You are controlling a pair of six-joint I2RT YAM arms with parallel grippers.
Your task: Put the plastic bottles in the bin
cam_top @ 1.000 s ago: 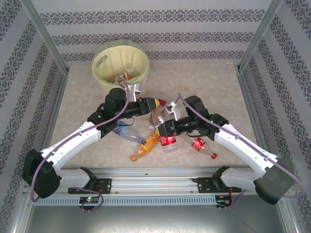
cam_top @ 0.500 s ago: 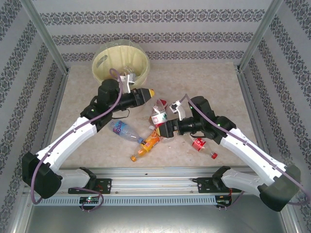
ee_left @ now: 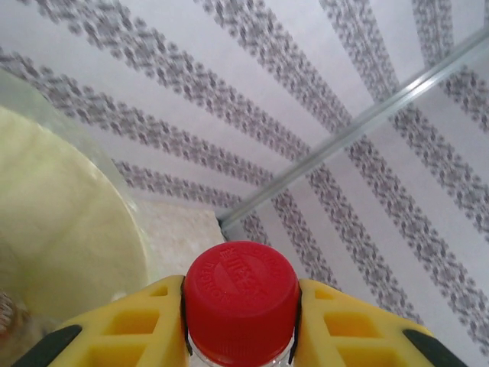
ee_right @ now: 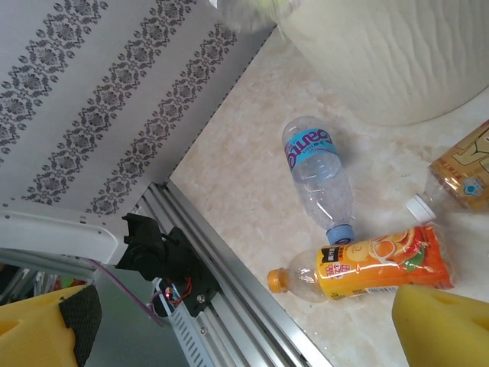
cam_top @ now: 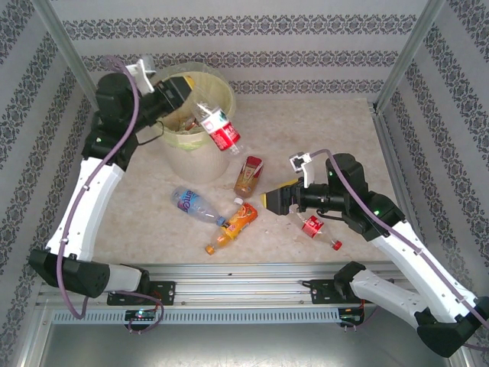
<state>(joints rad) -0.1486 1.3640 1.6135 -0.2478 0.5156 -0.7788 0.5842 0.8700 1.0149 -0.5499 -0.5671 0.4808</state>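
Nearest me, well short of the bin (cam_top: 186,157), my right pincer (cam_top: 270,200) hangs with jaws wide, holding nothing. Around it, loose on the bench (cam_top: 348,141), lie a red-labelled bottle (cam_top: 319,232), an orange bottle (cam_top: 233,224), a blue-labelled bottle (cam_top: 195,206) and an amber bottle (cam_top: 248,175). Farther off, my left pincer (cam_top: 182,93) clamps the cap end of a red-capped bottle (cam_top: 218,128), tilted at the bin's rim.

Noted: the red-capped bottle (cam_top: 218,126) and blue-label bottle (ee_right: 317,164) are clear, glossy, crumpled plastic; bin (cam_top: 187,160) matt cream plastic; table (cam_top: 321,130) smooth, faintly marbled; front rail (cam_top: 244,279) ribbed bare metal.
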